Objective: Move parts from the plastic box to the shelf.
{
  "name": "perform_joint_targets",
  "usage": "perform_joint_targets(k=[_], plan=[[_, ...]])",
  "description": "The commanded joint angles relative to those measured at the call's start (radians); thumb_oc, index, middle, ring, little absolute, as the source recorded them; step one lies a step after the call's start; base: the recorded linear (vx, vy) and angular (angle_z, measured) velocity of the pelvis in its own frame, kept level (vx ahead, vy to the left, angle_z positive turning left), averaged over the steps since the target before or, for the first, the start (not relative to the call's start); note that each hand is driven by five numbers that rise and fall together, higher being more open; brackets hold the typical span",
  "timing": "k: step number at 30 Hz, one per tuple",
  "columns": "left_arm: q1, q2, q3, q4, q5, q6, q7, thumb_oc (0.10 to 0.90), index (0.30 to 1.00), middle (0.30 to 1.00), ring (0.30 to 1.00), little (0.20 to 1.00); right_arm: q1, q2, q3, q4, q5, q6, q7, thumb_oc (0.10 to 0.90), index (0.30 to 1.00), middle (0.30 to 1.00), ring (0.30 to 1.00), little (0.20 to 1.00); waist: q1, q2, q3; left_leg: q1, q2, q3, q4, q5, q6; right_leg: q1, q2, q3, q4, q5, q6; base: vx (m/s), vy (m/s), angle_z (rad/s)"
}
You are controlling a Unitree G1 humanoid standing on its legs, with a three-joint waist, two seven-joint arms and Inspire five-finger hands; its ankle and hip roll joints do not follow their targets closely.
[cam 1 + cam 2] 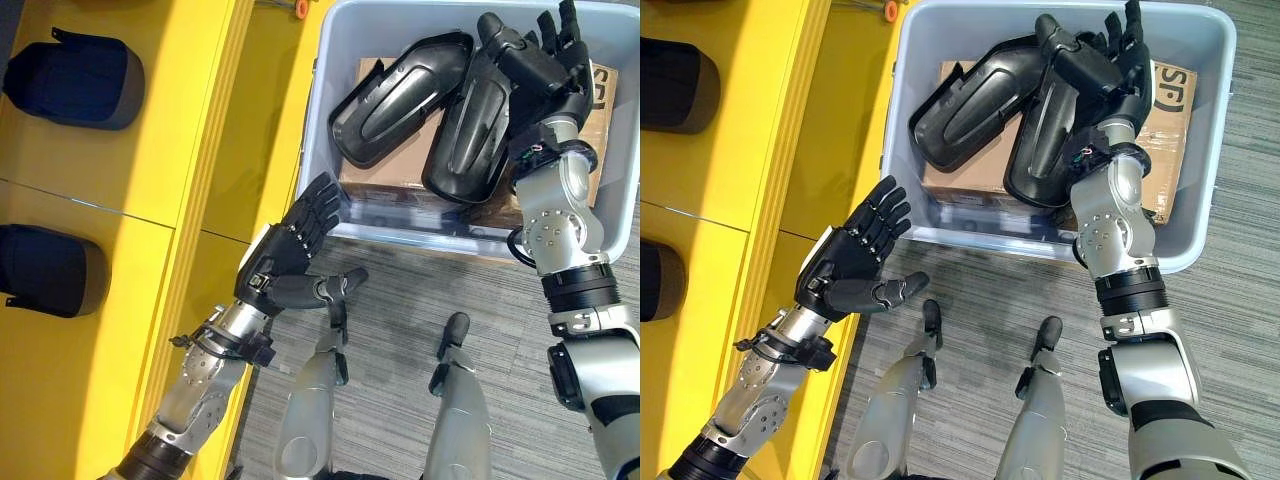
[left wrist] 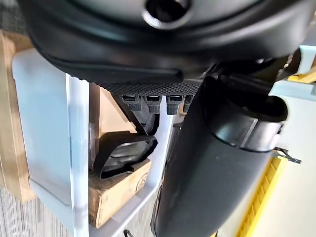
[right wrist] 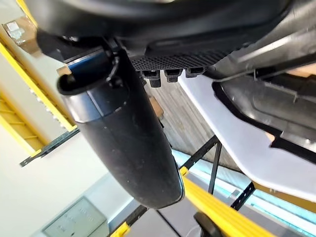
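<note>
A grey plastic box stands on the floor at the upper right. Inside it, two black moulded parts lie on a cardboard box: one part towards the left, the other part beside it. My right hand rests over the far end of that second part, open, with straight fingers and the thumb spread. My left hand hovers open and palm-up just outside the box's near-left corner, holding nothing. The yellow shelf runs along the left.
Two black parts lie on the shelf, one at the far end and one nearer. A small orange item sits at the shelf's far edge. Grey carpet lies on the near side and to the right of the box.
</note>
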Motion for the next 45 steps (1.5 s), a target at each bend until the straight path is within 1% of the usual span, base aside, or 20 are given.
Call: perform_joint_targets(k=[1, 3, 4, 5, 6, 7, 8, 13, 14, 16, 18, 20, 21, 22, 27, 28, 30, 33, 39, 45], plan=[[0.013, 0.01, 0.01, -0.181, -0.036, -0.115, -0.068, 0.9, 1.0, 1.0, 1.0, 1.0, -0.137, -0.073, -0.002, -0.184, -0.047, -0.127, 0.071, 0.9, 1.0, 1.0, 1.0, 1.0, -0.006, 0.051, -0.01, -0.006, -0.076, -0.039, 0.017, -0.129, 0.021, 0.111, 0.063, -0.039, 0.139, -0.307, -0.073, 0.0, 0.0, 0.0], [0.021, 0.015, 0.01, -0.184, -0.044, -0.113, -0.082, 0.9, 1.0, 1.0, 1.0, 1.0, -0.144, -0.074, 0.01, -0.21, -0.03, -0.137, 0.085, 0.9, 1.0, 1.0, 1.0, 1.0, -0.004, 0.05, -0.01, 0.001, -0.075, -0.039, 0.015, -0.129, 0.022, 0.124, 0.062, -0.042, 0.131, -0.305, -0.072, 0.0, -0.016, 0.0], [0.029, 0.022, 0.023, -0.187, -0.045, -0.11, -0.086, 0.9, 1.0, 1.0, 1.0, 1.0, -0.119, -0.079, 0.004, -0.247, -0.076, -0.121, 0.067, 0.9, 1.0, 1.0, 1.0, 1.0, -0.007, 0.044, -0.01, 0.004, -0.074, -0.041, 0.017, -0.131, 0.021, 0.131, 0.063, -0.045, 0.128, -0.303, -0.069, -0.08, -0.035, 0.0], [0.031, 0.027, 0.036, -0.191, -0.049, -0.105, -0.088, 0.9, 1.0, 1.0, 1.0, 1.0, -0.094, -0.086, -0.003, -0.281, -0.198, -0.062, 0.027, 0.9, 1.0, 1.0, 1.0, 1.0, -0.01, 0.043, -0.01, -0.012, -0.066, -0.033, 0.015, -0.112, 0.029, 0.115, 0.068, -0.056, 0.124, -0.281, -0.072, -0.08, -0.032, 0.01], [0.032, 0.022, 0.037, -0.189, -0.037, -0.104, -0.083, 0.9, 1.0, 1.0, 1.0, 1.0, -0.074, -0.089, 0.0, -0.309, -0.318, 0.002, -0.062, 0.9, 1.0, 1.0, 1.0, 1.0, -0.014, 0.038, -0.01, -0.009, -0.062, -0.028, 0.01, -0.11, 0.031, 0.116, 0.069, -0.054, 0.118, -0.276, -0.071, -0.08, -0.011, 0.03], [0.033, 0.017, 0.038, -0.194, -0.028, -0.101, -0.079, 0.9, 1.0, 1.0, 1.0, 1.0, -0.062, -0.09, 0.002, -0.32, -0.34, 0.019, -0.078, 0.9, 1.0, 1.0, 1.0, 1.0, -0.018, 0.035, -0.01, -0.008, -0.06, -0.028, 0.009, -0.11, 0.032, 0.117, 0.071, -0.05, 0.112, -0.273, -0.071, -0.01, -0.003, 0.04], [0.04, 0.016, 0.051, -0.202, -0.027, -0.097, -0.067, 0.9, 1.0, 1.0, 1.0, 1.0, 0.006, -0.087, -0.017, -0.365, -0.427, 0.064, -0.082, 0.9, 1.0, 1.0, 1.0, 1.0, -0.032, 0.029, -0.01, -0.009, -0.052, -0.024, 0.006, -0.108, 0.03, 0.112, 0.073, -0.044, 0.112, -0.27, -0.069, 0.0, 0.0, 0.0], [0.04, -0.004, 0.066, -0.209, 0.0, -0.1, -0.031, 0.9, 1.0, 1.0, 1.0, 1.0, 0.135, -0.076, -0.022, -0.469, -0.633, 0.151, -0.059, 0.9, 1.0, 1.0, 1.0, 1.0, -0.066, 0.019, -0.01, -0.014, -0.043, -0.006, 0.002, -0.106, 0.033, 0.092, 0.078, -0.026, 0.109, -0.26, -0.065, -0.01, 0.009, -0.01], [0.04, -0.01, 0.067, -0.217, 0.012, -0.096, -0.01, 0.9, 1.0, 1.0, 1.0, 1.0, 0.185, -0.073, -0.014, -0.508, -0.695, 0.191, -0.042, 0.9, 1.0, 1.0, 1.0, 1.0, -0.078, 0.015, -0.01, -0.016, -0.041, -0.004, 0.002, -0.105, 0.031, 0.087, 0.079, -0.021, 0.108, -0.258, -0.065, -0.03, 0.032, -0.06], [0.033, -0.024, 0.062, -0.215, 0.036, -0.097, 0.012, 0.9, 1.0, 1.0, 1.0, 1.0, 0.224, -0.07, 0.006, -0.557, -0.772, 0.225, -0.047, 0.9, 1.0, 1.0, 1.0, 1.0, -0.092, 0.011, -0.01, -0.021, -0.037, 0.006, 0.002, -0.102, 0.03, 0.077, 0.081, -0.012, 0.108, -0.255, -0.065, -0.02, 0.029, -0.08], [0.019, -0.032, 0.06, -0.214, 0.051, -0.098, 0.044, 0.9, 1.0, 1.0, 1.0, 1.0, 0.274, -0.073, 0.03, -0.6, -0.928, 0.281, -0.036, 0.9, 1.0, 1.0, 1.0, 1.0, -0.108, 0.008, -0.01, -0.026, -0.033, 0.013, 0.003, -0.099, 0.028, 0.066, 0.083, -0.004, 0.108, -0.252, -0.066, -0.02, 0.037, -0.12], [0.008, -0.044, 0.053, -0.209, 0.064, -0.102, 0.066, 0.9, 1.0, 1.0, 1.0, 1.0, 0.298, -0.074, 0.046, -0.631, -0.978, 0.322, -0.044, 0.9, 1.0, 1.0, 1.0, 1.0, -0.119, 0.006, -0.01, -0.029, -0.03, 0.02, 0.003, -0.099, 0.025, 0.06, 0.083, 0.001, 0.109, -0.251, -0.066, -0.02, 0.051, -0.19], [-0.003, -0.059, 0.047, -0.214, 0.063, -0.102, 0.083, 0.9, 1.0, 1.0, 1.0, 1.0, 0.341, -0.069, 0.072, -0.668, -1.05, 0.384, -0.056, 0.9, 1.0, 1.0, 1.0, 1.0, -0.133, 0.004, -0.01, -0.032, -0.027, 0.027, 0.002, -0.097, 0.023, 0.053, 0.084, 0.007, 0.107, -0.25, -0.067, -0.03, 0.064, -0.19], [-0.007, -0.066, 0.044, -0.22, 0.073, -0.106, 0.094, 0.9, 1.0, 1.0, 1.0, 1.0, 0.365, -0.068, 0.081, -0.682, -1.077, 0.4, -0.072, 0.9, 1.0, 1.0, 1.0, 1.0, -0.141, 0.004, -0.01, -0.036, -0.025, 0.03, 0.002, -0.097, 0.02, 0.046, 0.084, 0.01, 0.107, -0.25, -0.067, -0.03, 0.07, -0.17], [-0.022, -0.075, 0.038, -0.237, 0.091, -0.114, 0.14, 0.9, 1.0, 1.0, 1.0, 1.0, 0.427, -0.066, 0.101, -0.707, -1.145, 0.392, -0.091, 0.9, 1.0, 1.0, 1.0, 1.0, -0.158, 0.007, -0.01, -0.04, -0.025, 0.038, 0.001, -0.097, 0.022, 0.027, 0.084, 0.017, 0.116, -0.253, -0.066, -0.02, 0.027, -0.13], [-0.038, -0.08, 0.031, -0.246, 0.109, -0.099, 0.149, 0.9, 1.0, 1.0, 1.0, 1.0, 0.427, -0.056, 0.132, -0.709, -1.197, 0.406, -0.088, 0.9, 1.0, 1.0, 1.0, 1.0, -0.159, 0.01, -0.01, -0.048, -0.027, 0.037, -0.003, -0.093, 0.019, 0.018, 0.084, 0.016, 0.116, -0.254, -0.068, -0.04, 0.016, -0.09], [-0.04, -0.082, 0.026, -0.247, 0.105, -0.099, 0.155, 0.9, 1.0, 1.0, 1.0, 1.0, 0.416, -0.058, 0.146, -0.701, -1.222, 0.417, -0.08, 0.9, 1.0, 1.0, 1.0, 1.0, -0.158, 0.017, -0.01, -0.051, -0.029, 0.036, -0.002, -0.092, 0.017, 0.015, 0.082, 0.016, 0.121, -0.258, -0.069, -0.02, 0.027, -0.05], [-0.042, -0.086, 0.026, -0.242, 0.087, -0.095, 0.148, 0.9, 1.0, 1.0, 1.0, 1.0, 0.391, -0.066, 0.172, -0.679, -1.238, 0.421, -0.078, 0.9, 1.0, 1.0, 1.0, 1.0, -0.154, 0.026, -0.01, -0.05, -0.03, 0.037, -0.004, -0.089, 0.015, 0.009, 0.08, 0.015, 0.128, -0.263, -0.071, 0.0, 0.0, 0.0], [-0.039, -0.091, 0.026, -0.243, 0.076, -0.088, 0.12, 0.9, 1.0, 1.0, 1.0, 1.0, 0.34, -0.076, 0.185, -0.661, -1.394, 0.408, -0.072, 0.9, 1.0, 1.0, 1.0, 1.0, -0.144, 0.043, -0.01, -0.043, -0.038, 0.033, -0.014, -0.089, 0.015, -0.002, 0.075, 0.009, 0.137, -0.267, -0.071, 0.0, 0.012, 0.0], [-0.036, -0.093, 0.025, -0.25, 0.064, -0.079, 0.114, 0.9, 1.0, 1.0, 1.0, 1.0, 0.311, -0.084, 0.199, -0.675, -1.441, 0.409, -0.047, 0.9, 1.0, 1.0, 1.0, 1.0, -0.139, 0.056, -0.01, -0.039, -0.046, 0.031, -0.017, -0.089, 0.015, -0.009, 0.07, 0.009, 0.143, -0.268, -0.07, 0.0, 0.012, 0.0]])
